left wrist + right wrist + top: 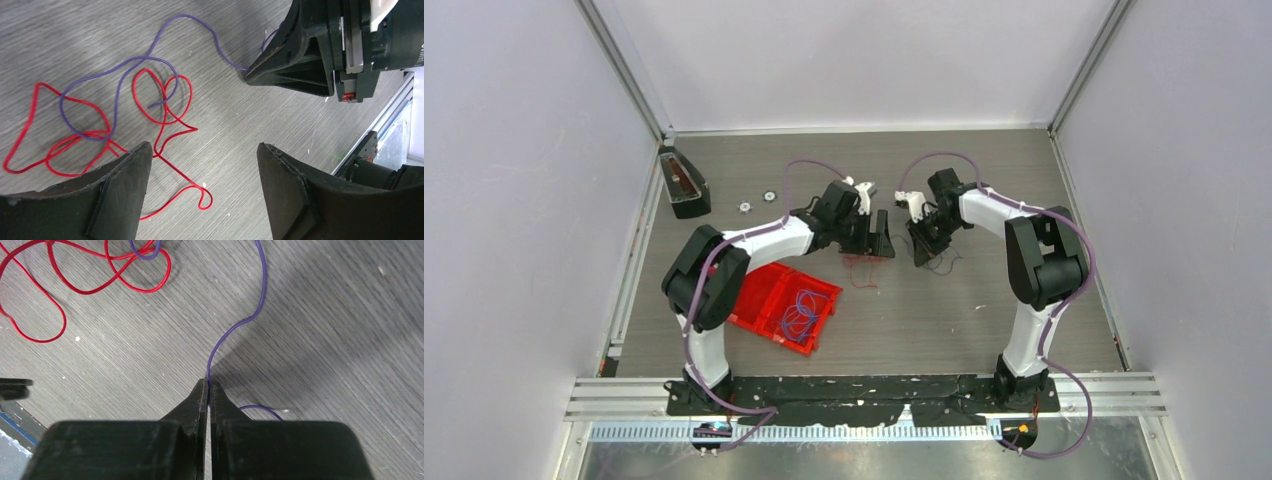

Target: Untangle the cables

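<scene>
From the left wrist view, the left fingers (125,175) are seen spread wide apart and holding nothing, low over the grey surface (280,115); the red cable (165,122) is spread in loops just ahead of them, with 1 stretch running under 1 finger and its tail curling into the gap between the 2. The purple cable (115,65) is laid across those red loops and is led away to the tip of the right fingers (300,55), which are seen there only from the side. The grip itself is shown best in the right wrist view, where the 2 right fingers are pressed together on the purple cable at their very tips, a short purple loop being left beside them and the red loops lying well ahead. Only in the top view are the red tray (769,290) beside the left arm and the blue and purple loops (799,312) in it shown; their number cannot be told. Counted there are also 2 arms, 1 black holder (682,183) and 2 small discs (745,207), well behind the left fingers. On the bare surface, 1 red and 1 purple cable are counted.
</scene>
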